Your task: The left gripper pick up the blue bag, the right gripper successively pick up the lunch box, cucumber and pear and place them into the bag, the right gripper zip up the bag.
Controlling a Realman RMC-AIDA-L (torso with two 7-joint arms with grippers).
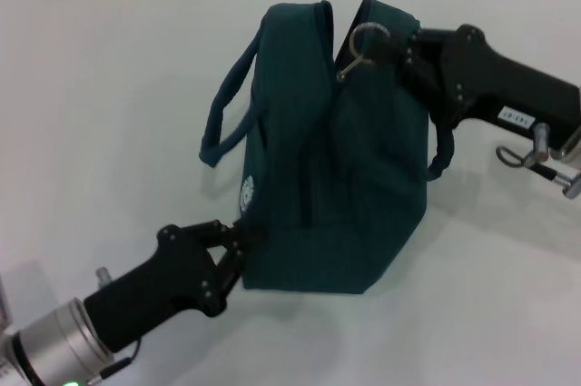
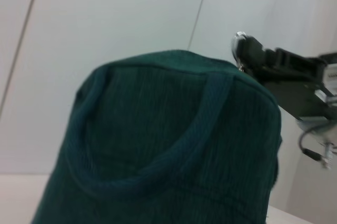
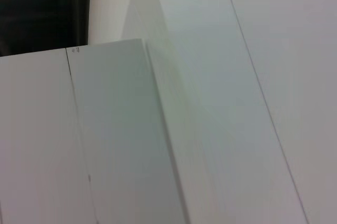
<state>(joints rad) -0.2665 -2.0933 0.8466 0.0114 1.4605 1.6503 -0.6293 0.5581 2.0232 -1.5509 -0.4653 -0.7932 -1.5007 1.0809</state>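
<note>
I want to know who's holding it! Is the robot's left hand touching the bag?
Touching. In the head view the left end effector sits closed on the lower corner of the blue bag, with no gap between its fingers and the fabric.

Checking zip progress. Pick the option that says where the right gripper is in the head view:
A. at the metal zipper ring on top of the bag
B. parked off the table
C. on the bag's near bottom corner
A: the right gripper sits against the zipper ring atop the bag.

You see the dark teal bag [image 2: 174, 145] filling the lower frame, its handle [image 2: 158, 166] looping across; the right gripper [image 2: 247, 55] touches its top at two o'clock.
</note>
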